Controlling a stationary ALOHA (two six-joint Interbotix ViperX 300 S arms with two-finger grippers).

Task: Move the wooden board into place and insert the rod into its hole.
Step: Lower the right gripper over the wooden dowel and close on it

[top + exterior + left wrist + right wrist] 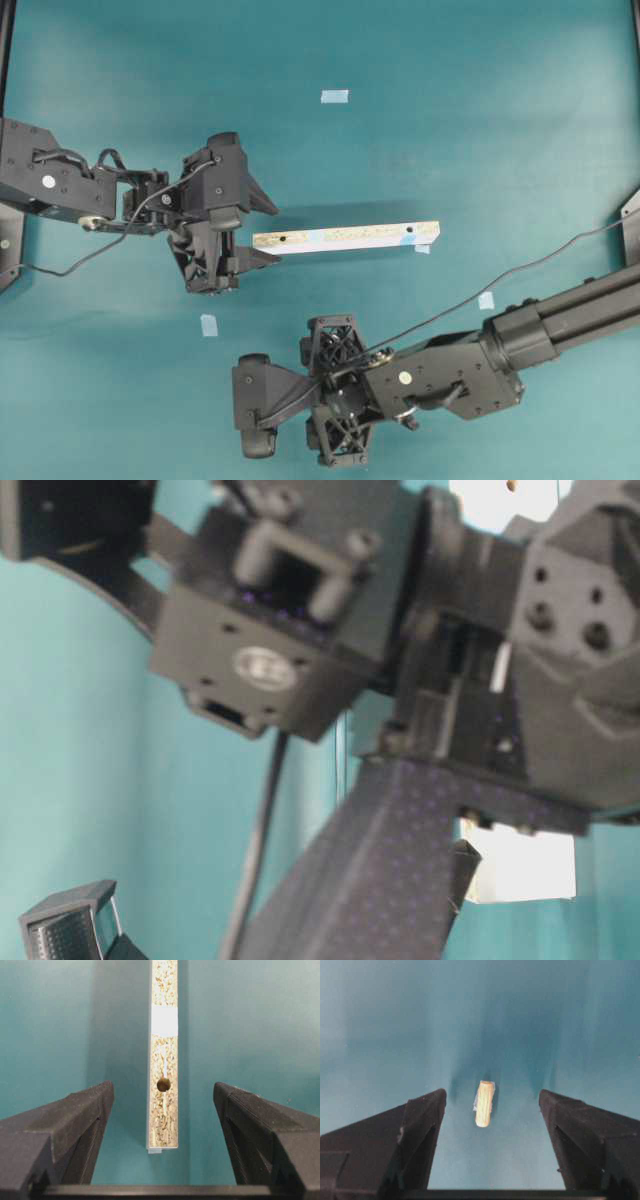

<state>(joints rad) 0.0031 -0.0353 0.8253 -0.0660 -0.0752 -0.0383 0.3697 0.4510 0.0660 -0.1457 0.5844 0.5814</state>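
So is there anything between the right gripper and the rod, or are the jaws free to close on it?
Nothing visible blocks it. The rod lies alone on the teal table, centred between the open jaws of the right gripper, with clear gaps on both sides.

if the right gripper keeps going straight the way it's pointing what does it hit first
Most likely the rod: it lies on the table centred between the open fingers of the right gripper, with nothing else ahead. Depth is hard to judge.

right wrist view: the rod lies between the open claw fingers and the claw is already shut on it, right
Not quite. The right wrist view shows the rod lying on the table between the fingers of the right claw, but the claw is open, with clear gaps on both sides of the rod.
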